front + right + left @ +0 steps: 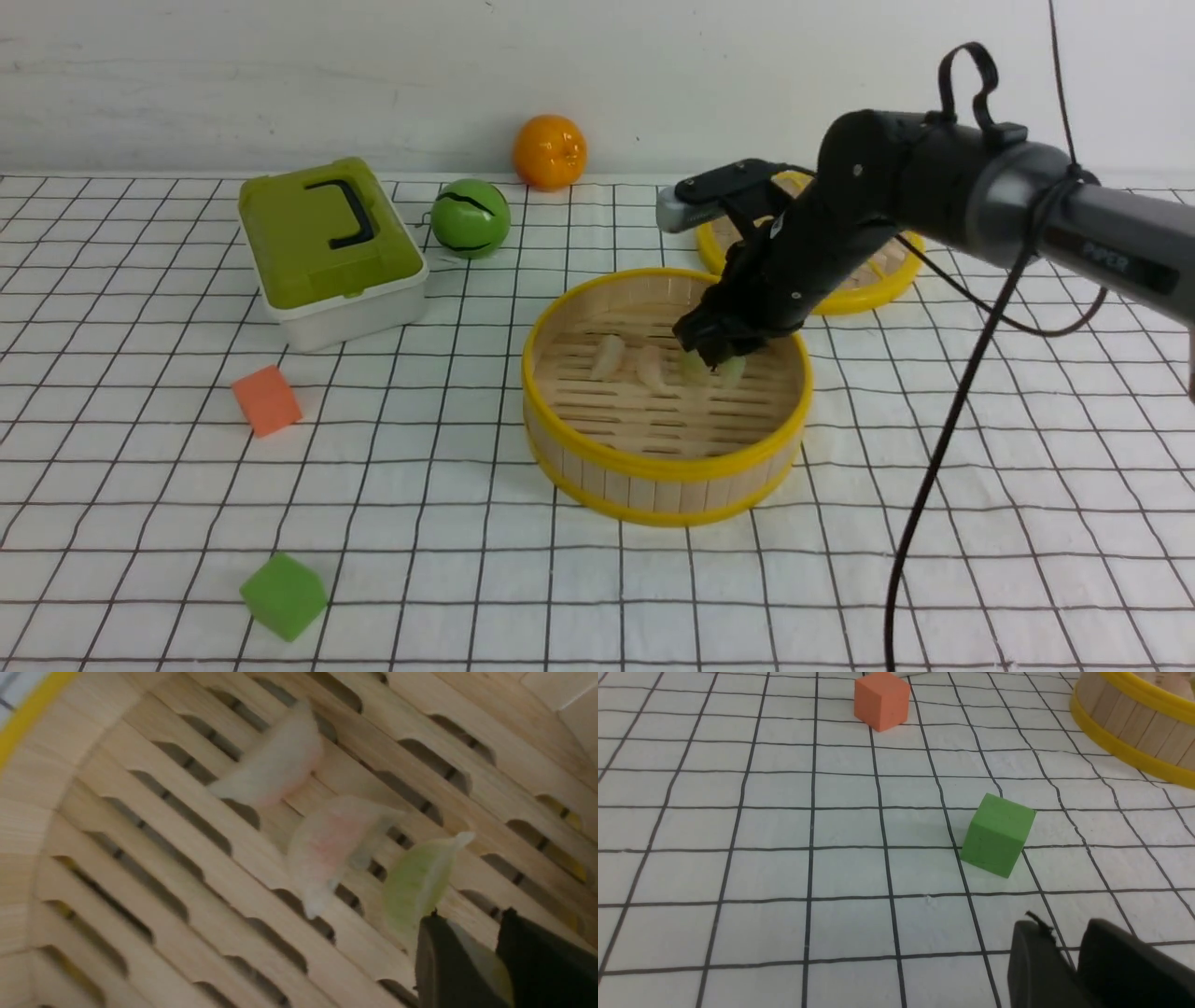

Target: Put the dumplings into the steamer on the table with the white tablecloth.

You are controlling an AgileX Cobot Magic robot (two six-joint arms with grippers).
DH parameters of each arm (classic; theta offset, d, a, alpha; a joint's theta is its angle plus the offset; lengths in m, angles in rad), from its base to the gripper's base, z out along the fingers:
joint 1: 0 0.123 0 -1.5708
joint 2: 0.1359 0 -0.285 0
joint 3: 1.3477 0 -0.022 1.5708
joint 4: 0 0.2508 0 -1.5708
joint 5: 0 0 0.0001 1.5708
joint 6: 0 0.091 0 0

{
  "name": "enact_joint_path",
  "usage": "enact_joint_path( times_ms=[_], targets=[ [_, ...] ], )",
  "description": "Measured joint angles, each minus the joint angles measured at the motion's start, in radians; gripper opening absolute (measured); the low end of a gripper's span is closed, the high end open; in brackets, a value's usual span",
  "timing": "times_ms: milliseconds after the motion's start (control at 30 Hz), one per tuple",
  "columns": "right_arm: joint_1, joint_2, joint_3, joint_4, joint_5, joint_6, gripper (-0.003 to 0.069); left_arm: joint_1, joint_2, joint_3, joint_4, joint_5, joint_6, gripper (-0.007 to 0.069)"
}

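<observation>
We see the dumplings [275, 767] lying on the slatted floor of the steamer [665, 467]: two pink ones side by side, and a green one [418, 882] just beside our right gripper [483, 956]. That gripper reaches down inside the steamer, its fingers [451, 970] a little apart, and a pale green piece shows between them in the right wrist view; we cannot tell whether they pinch it or merely stand over it. Behind the gripper, past the steamer wall, lies the lid [864, 289], partly hidden by the arm. The steamer sits on the cloth [980, 485] covering the surface. Our left gripper [1069, 961] hangs low over the cloth well to the steamer's left, nothing between its fingers, which stand slightly apart. Just ahead of it is a green cube [997, 835], and farther on an orange cube [881, 700].
</observation>
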State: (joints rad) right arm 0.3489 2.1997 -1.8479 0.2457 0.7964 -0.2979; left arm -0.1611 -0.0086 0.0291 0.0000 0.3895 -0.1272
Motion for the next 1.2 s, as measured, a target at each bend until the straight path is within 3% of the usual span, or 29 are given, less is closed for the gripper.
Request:
enact_joint_path(
  times_ms=[333,400,600,733,967,1100,1200],
  targets=[
    [0.000,0.032,-0.008,-0.018,-0.009,0.045,0.0167,0.000,0.000,0.000,0.000,0.000,0.000,0.0146],
    [0.000,0.036,-0.008,-0.018,-0.014,0.060,0.0195,0.000,0.000,0.000,0.000,0.000,0.000,0.0146],
    [0.000,0.035,-0.008,-0.019,-0.021,0.102,0.0391,0.000,0.000,0.000,0.000,0.000,0.001,0.0146],
    [0.000,0.003,-0.008,-0.033,-0.011,0.125,0.0451,0.000,0.000,0.000,0.000,0.000,0.001,0.0152],
    [0.000,-0.100,-0.008,-0.099,0.044,0.129,0.0458,0.000,0.000,0.000,0.000,0.000,0.001,0.0160],
    [0.000,-0.217,-0.015,-0.213,0.148,0.129,0.0428,0.000,0.000,0.000,0.000,0.000,0.001,0.0164],
    [0.000,-0.370,-0.046,-0.390,0.279,0.129,0.0318,0.000,0.000,0.000,0.000,0.000,0.001,0.0164]
  ],
)
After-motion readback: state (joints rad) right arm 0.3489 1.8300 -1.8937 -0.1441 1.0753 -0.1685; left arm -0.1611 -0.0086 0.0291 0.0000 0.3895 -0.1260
